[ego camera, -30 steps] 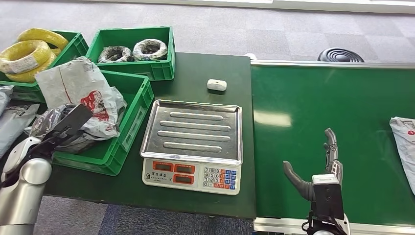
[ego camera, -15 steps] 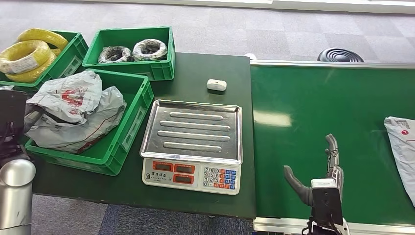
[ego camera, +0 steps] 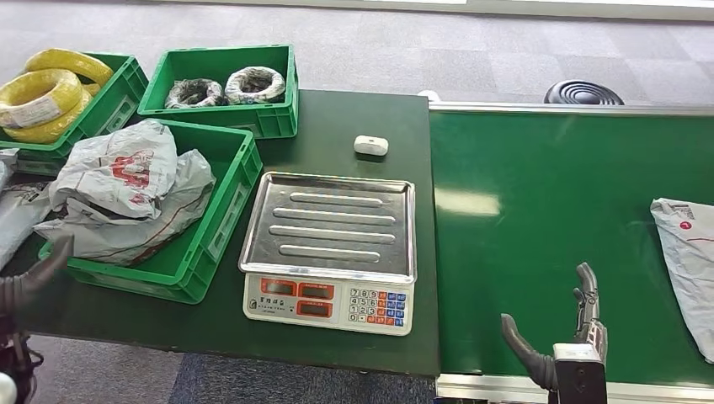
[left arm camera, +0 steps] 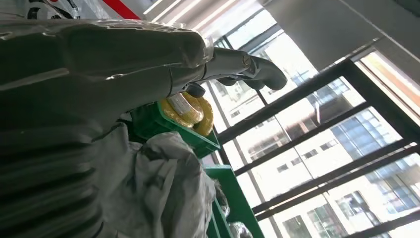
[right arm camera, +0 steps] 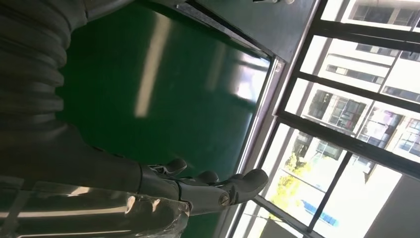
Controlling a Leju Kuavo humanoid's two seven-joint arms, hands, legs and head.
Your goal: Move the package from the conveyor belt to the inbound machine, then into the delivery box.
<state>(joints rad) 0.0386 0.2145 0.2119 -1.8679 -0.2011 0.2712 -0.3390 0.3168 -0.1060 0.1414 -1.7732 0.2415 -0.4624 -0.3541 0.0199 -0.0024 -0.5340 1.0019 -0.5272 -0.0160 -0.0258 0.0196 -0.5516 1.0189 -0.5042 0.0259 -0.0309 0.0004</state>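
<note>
A grey package [ego camera: 686, 265] lies flat on the green conveyor belt [ego camera: 539, 210], well to the right of the weighing scale [ego camera: 331, 244] and partly cut off by the picture's right edge; a red mark is seen on its upper part. The scale (the inbound machine of the task) is set on the dark green table [ego camera: 337, 118] just left of the belt, its steel tray bare and its keypad facing the robot.

The right hand [ego camera: 562, 341] is held over the near edge of the belt, to the right of the scale and apart from the package. Its fingers [right arm camera: 237, 184] are stretched out straight, the thumb is spread to one side, and nothing is held in it. The left hand [ego camera: 29, 278] is seen low at the left, well to the left of the scale and just beside the near corner of the delivery box [ego camera: 219, 210]; its fingers [left arm camera: 257, 69] are extended and nothing is gripped.

The delivery box, a green crate directly left of the scale, is filled with crumpled grey bags [ego camera: 126, 189]. Behind it, two further green crates are placed: one with dark coiled items [ego camera: 223, 84], one with yellow coils [ego camera: 46, 93]. A small white object [ego camera: 371, 145] rests on the table just behind the scale.
</note>
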